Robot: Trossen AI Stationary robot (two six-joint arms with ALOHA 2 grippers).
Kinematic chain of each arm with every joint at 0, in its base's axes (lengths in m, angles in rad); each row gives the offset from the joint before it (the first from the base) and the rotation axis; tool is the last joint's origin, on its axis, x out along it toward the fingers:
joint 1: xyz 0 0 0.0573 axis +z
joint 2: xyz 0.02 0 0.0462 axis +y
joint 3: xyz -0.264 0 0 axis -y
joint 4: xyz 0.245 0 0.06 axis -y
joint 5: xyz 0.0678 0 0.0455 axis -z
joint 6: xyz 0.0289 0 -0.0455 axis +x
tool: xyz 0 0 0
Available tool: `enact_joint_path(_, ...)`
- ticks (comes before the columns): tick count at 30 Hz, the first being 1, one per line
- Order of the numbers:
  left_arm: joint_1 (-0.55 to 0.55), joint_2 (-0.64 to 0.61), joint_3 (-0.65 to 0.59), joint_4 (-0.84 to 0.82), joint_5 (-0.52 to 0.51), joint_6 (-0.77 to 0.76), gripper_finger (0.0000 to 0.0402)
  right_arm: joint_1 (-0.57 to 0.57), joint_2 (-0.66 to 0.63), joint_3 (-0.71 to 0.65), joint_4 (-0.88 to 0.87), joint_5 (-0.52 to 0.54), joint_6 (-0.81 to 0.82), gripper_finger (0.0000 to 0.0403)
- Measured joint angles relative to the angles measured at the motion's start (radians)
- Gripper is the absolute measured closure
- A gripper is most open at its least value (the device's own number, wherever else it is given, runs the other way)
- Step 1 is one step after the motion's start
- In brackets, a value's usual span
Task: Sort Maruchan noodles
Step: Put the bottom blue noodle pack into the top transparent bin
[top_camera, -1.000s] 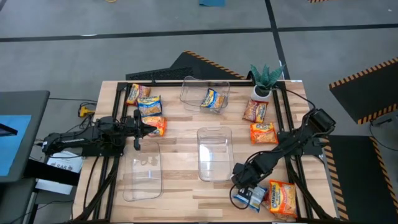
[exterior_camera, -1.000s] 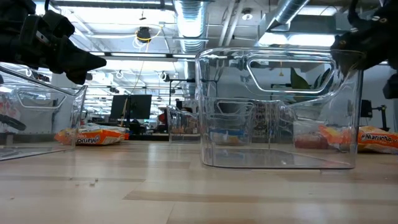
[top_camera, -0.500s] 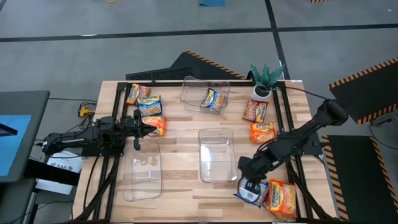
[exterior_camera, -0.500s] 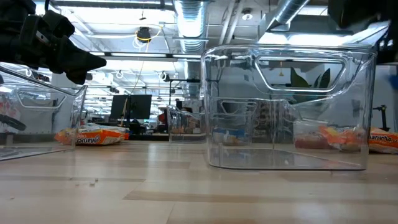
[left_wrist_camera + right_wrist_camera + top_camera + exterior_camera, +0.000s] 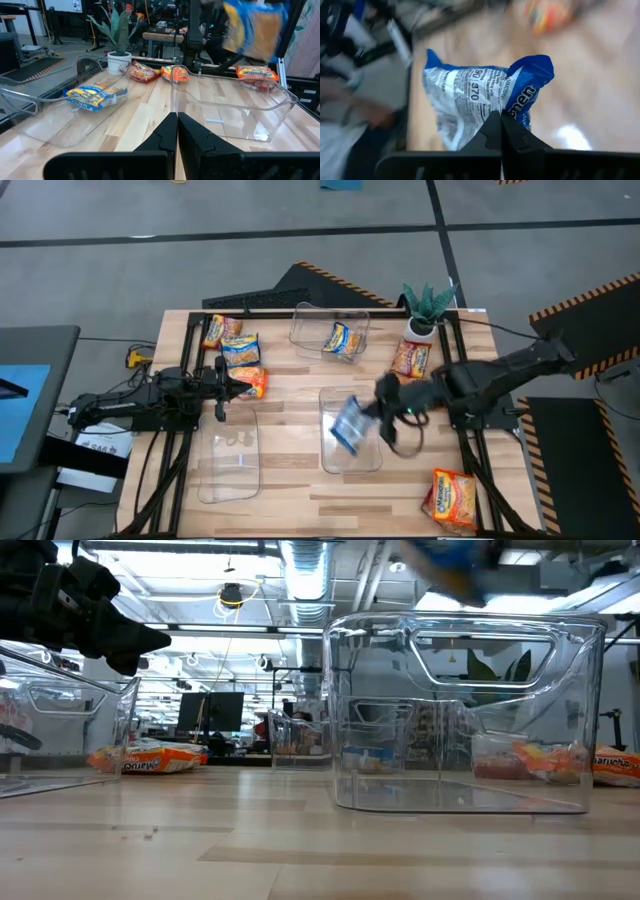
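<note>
A: Right claw (image 5: 368, 417) is up over the middle clear bin (image 5: 347, 461), clamped tight on a blue ramen packet (image 5: 349, 424). The packet hangs in the air above the bin's middle.

B: From its own wrist camera the two fingers (image 5: 492, 131) pinch the wrapper's edge, with the blue-and-white back of the packet facing us.

A: Left claw (image 5: 221, 389) sits at the left side of the surface (image 5: 290, 375), clenched on nothing, pointing across toward the middle bin.

B: Just beside it lies an orange packet (image 5: 253, 383). Behind that, a blue-and-yellow packet (image 5: 240, 351) and another orange one (image 5: 222, 330) near the far left corner.

A: The far bin (image 5: 310, 327) holds one blue-and-yellow packet (image 5: 342, 340). The near left bin (image 5: 229, 455) shows no packets.

B: On the right, a red packet and an orange one (image 5: 411, 358) (image 5: 423, 391) lie just in front of the potted plant (image 5: 428, 306), and one more orange packet (image 5: 453, 497) sits at the near right corner.
</note>
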Motion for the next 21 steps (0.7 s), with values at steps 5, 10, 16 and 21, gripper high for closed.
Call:
enact_joint_path(5,0.0,0.0,0.0,0.0,0.0,0.0,0.0401,-0.238,0.08,0.002,0.217,0.079,-0.208,0.0396)
enact_joint_path(10,0.0,0.0,0.0,0.0,0.0,0.0,0.0401,-0.456,0.214,0.002,0.445,0.092,-0.272,0.0396)
enact_joint_path(16,0.0,0.0,0.0,0.0,0.0,0.0,0.0401,-0.633,0.387,0.002,0.677,0.136,-0.232,0.0396)
enact_joint_path(21,0.0,0.0,0.0,0.0,0.0,0.0,0.0401,-0.692,0.493,0.002,0.719,0.133,-0.157,0.0396)
